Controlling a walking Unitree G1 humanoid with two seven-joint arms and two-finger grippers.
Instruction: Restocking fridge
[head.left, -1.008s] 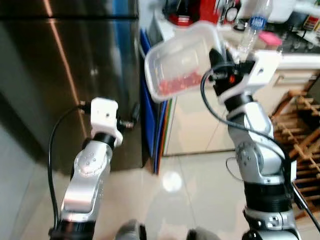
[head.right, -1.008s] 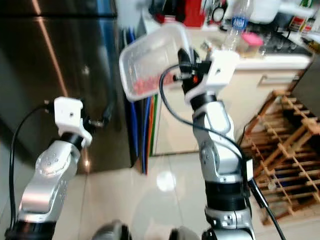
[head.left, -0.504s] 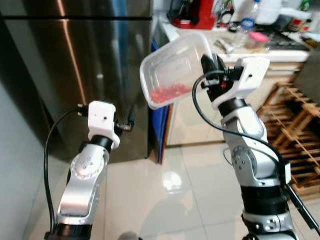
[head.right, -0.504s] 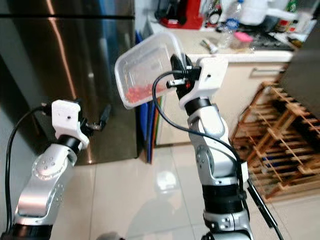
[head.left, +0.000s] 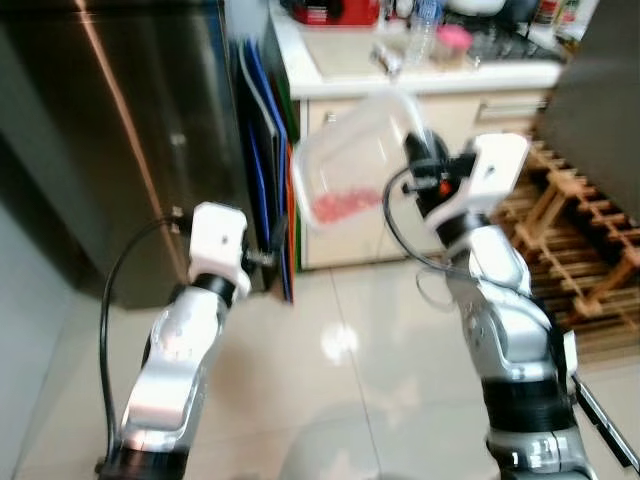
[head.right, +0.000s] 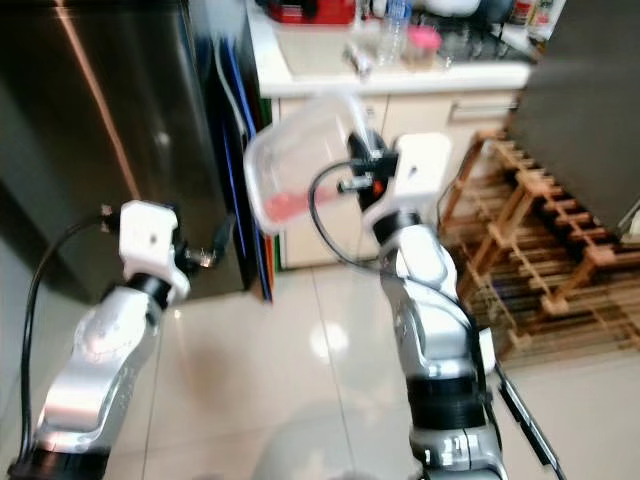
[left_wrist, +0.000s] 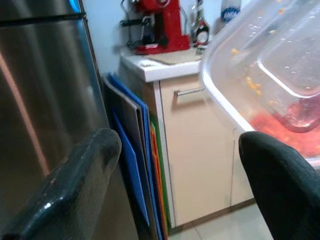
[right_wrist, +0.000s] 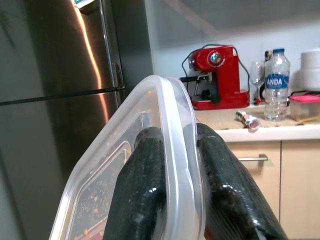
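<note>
Right gripper (right_wrist: 172, 190) is pinching the rim of a clear plastic container (head.left: 350, 160) of red food, tilted and raised near the fridge (head.left: 110, 120), a light, flexible, slippery load, while the left gripper (left_wrist: 175, 185) is hanging spread apart.
</note>
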